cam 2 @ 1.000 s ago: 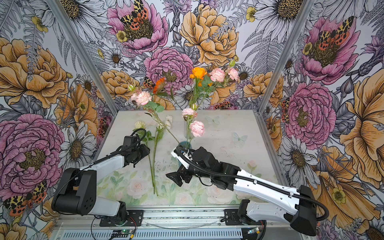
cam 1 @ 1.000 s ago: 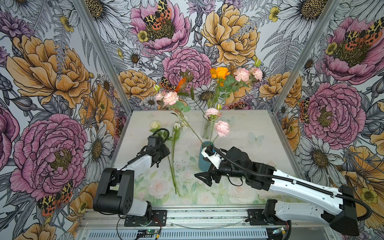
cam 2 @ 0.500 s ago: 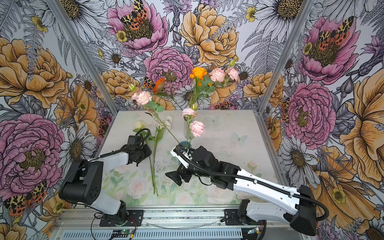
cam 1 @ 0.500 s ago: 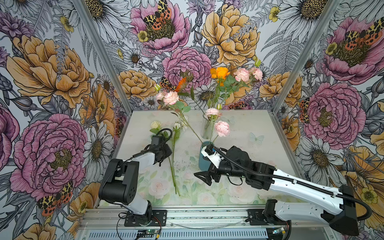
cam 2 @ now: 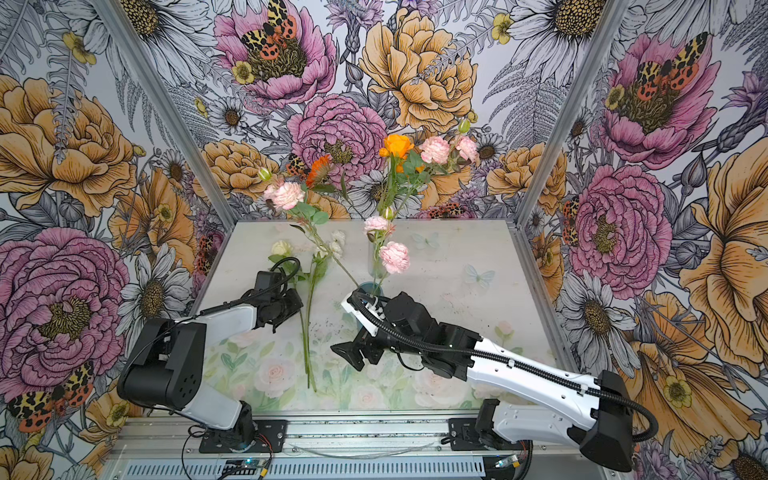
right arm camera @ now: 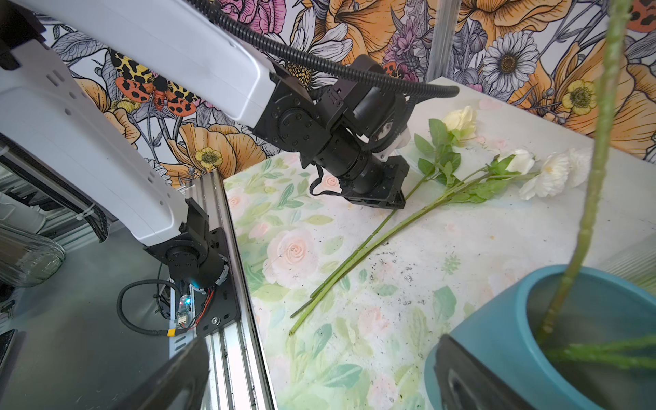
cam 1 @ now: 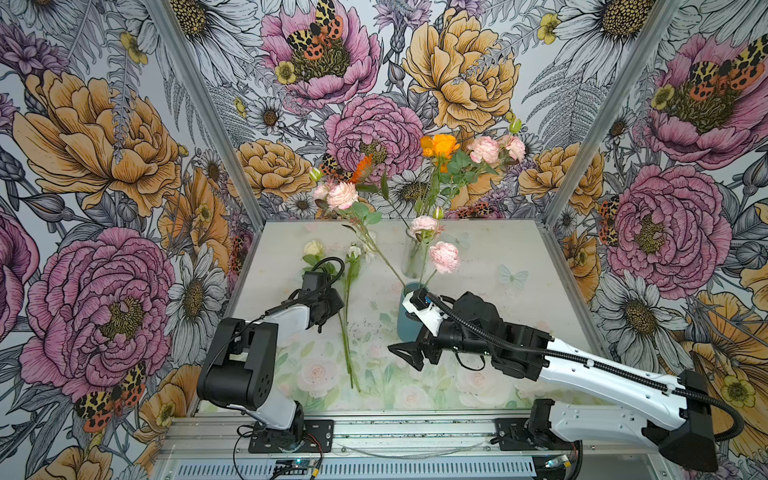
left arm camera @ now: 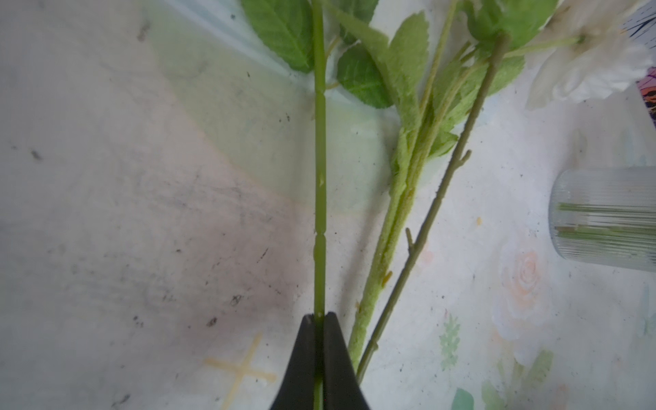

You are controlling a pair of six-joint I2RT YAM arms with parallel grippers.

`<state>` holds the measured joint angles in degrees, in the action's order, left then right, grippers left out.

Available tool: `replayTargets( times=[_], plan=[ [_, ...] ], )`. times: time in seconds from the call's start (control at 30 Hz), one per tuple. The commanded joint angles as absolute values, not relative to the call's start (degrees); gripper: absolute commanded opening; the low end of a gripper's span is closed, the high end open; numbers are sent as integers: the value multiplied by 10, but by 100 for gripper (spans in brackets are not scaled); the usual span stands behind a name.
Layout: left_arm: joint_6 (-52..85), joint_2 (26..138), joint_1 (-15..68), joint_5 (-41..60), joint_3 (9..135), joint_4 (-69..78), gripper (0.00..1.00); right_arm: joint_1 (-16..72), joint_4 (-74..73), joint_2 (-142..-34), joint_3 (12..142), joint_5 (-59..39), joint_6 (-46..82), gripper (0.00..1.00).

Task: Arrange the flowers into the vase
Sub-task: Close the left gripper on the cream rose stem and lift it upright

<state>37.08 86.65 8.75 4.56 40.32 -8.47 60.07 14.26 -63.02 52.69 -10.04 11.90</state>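
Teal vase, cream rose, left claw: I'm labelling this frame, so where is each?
teal vase (cam 1: 406, 326), in a top view, outer wall
cream rose (cam 1: 313, 248), in a top view, bloom
left claw (left arm camera: 319, 319), left wrist view, between its closed tips

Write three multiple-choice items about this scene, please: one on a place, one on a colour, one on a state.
1. Where is the cream-yellow rose bloom?
A) in a wicker basket
B) on a wooden shelf
C) lying on the floral-print table

2. What colour is the round opaque vase beside the right gripper?
A) teal
B) red
C) black

3. The left gripper is:
A) wide open
B) shut on a smooth green stem
C) shut on a leaf

Answers: C, the bloom rests flat on the table in both top views; A, its wall is teal; B, the jaws pinch the stem in the left wrist view.
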Motion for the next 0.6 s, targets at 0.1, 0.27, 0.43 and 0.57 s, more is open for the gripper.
replayTargets(
  times=[0.1, 0.27, 0.43, 0.57],
  plan=[
    [334, 675, 82, -39, 390, -177, 0, 598, 129, -625, 540, -94, 115, 100],
    [322, 541, 77, -88, 387, -266, 0, 586, 129, -637, 548, -94, 119, 99],
    [323, 427, 66, -129, 381, -329, 0, 577, 129, -644, 563, -115, 130, 99],
    [310, 332, 71, -139, 392, -332, 0, 572, 129, -642, 568, -122, 135, 100]
  ],
)
